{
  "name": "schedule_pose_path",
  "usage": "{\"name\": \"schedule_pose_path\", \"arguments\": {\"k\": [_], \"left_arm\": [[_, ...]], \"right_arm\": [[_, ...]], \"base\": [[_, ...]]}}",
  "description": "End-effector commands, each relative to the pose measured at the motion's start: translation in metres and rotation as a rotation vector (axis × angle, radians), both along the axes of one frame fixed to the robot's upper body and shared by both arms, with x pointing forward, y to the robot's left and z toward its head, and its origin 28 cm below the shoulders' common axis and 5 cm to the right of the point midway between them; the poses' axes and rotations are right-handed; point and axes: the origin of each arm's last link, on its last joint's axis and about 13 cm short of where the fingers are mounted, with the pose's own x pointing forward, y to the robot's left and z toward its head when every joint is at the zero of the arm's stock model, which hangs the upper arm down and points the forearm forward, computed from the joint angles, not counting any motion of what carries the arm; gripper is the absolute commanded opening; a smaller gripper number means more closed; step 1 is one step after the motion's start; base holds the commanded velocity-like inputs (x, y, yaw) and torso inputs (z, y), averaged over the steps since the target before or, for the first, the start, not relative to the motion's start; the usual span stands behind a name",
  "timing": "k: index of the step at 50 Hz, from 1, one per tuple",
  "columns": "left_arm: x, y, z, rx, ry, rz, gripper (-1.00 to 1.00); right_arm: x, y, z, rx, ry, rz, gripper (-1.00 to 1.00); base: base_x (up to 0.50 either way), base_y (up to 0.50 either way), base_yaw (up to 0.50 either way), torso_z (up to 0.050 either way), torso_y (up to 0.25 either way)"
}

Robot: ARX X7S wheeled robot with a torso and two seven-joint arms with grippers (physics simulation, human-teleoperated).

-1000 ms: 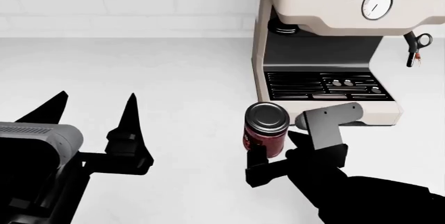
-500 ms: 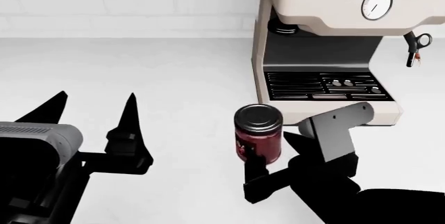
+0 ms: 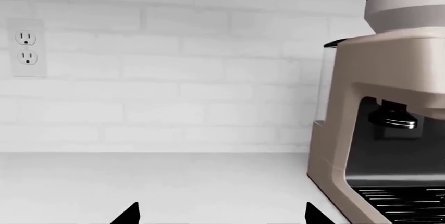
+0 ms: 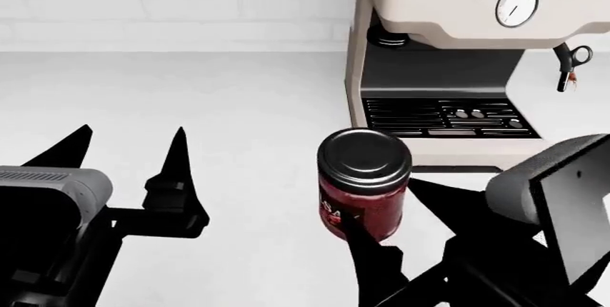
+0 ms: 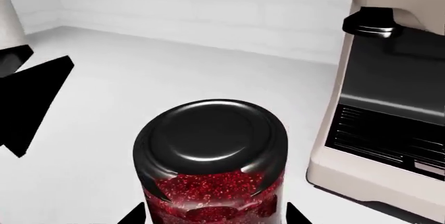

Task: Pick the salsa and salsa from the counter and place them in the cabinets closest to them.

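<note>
we have the salsa jar (image 4: 363, 184) upright, clamped in our right end effector (image 4: 381, 250) above the table (image 4: 238, 93); left end effector (image 4: 128, 151) spread apart, empty, farther off

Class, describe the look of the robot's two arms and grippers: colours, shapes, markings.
Both grippers are matte black with pointed, triangular fingers. The left gripper sits on a rounded grey block; the right gripper has a smooth dark block. No cables or markings show.

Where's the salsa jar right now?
In the head view the salsa jar sits low and centre-right, between the right gripper's fingers, just in front of the coffee machine.
</note>
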Motion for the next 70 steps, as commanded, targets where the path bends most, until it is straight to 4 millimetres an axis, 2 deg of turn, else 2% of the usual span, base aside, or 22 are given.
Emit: {"name": "schedule_pose_path", "arguments": {"k": [1,12,19,28,40,51,70], "left_arm": [[0.0,0.0,0.001,-0.002,0.005,-0.007,1.0],[0.0,-0.001,0.0,-0.003,0.008,-0.021,1.0],[0.0,-0.002,-0.001,-0.001,0.012,-0.023,1.0],[0.0,-0.002,-0.002,-0.003,0.015,-0.025,1.0],[0.001,-0.002,-0.001,-0.004,0.021,-0.029,1.0],[0.002,-0.002,0.0,-0.004,0.021,-0.029,1.0],[0.0,-0.003,-0.001,-0.008,0.021,-0.029,1.0]], "right_arm": [[-0.03,-0.004,0.039,-0.004,-0.04,0.059,-1.0],[-0.061,0.0,0.105,-0.017,-0.104,0.127,-1.0],[-0.067,0.005,0.135,-0.02,-0.151,0.146,-1.0],[-0.077,0.014,0.183,-0.017,-0.214,0.154,-1.0],[-0.082,0.023,0.231,-0.002,-0.241,0.168,-1.0],[-0.056,0.025,0.26,0.024,-0.248,0.107,-1.0],[-0.025,0.029,0.292,0.105,-0.285,0.043,-1.0]], "base": [[0.0,0.0,0.0,0.0,0.0],[0.0,0.0,0.0,0.0,0.0],[0.0,0.0,0.0,0.0,0.002],[0.0,0.0,0.0,0.0,0.0],[0.0,0.0,0.0,0.0,0.0],[0.0,0.0,0.0,0.0,0.0],[0.0,0.0,0.0,0.0,0.001]]}}
